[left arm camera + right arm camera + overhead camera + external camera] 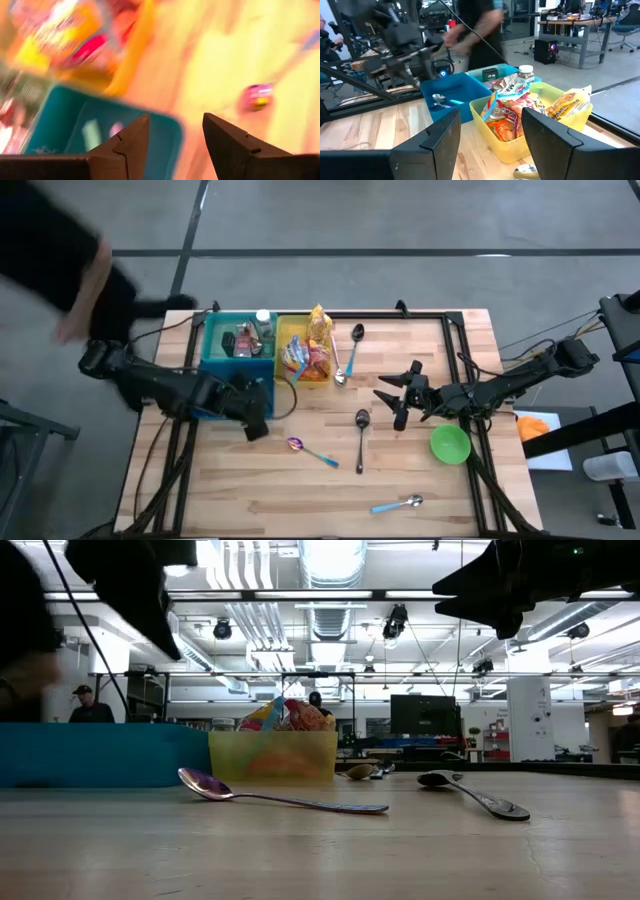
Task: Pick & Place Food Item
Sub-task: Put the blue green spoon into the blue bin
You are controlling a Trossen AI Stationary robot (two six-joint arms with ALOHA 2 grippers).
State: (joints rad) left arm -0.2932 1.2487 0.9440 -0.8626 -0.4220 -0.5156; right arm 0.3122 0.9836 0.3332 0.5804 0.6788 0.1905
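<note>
Snack packets sit in the yellow bin, between both arms' open, empty jaws.

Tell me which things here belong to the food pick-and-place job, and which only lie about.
Belong to the job:
- snack packets
- yellow bin holding them
- teal bin
- left gripper, fingers apart
- right gripper, fingers apart

Only lying about:
- five spoons, e.g. black spoon
- green bowl

Five spoons lie scattered — beside a green bowl.
</note>
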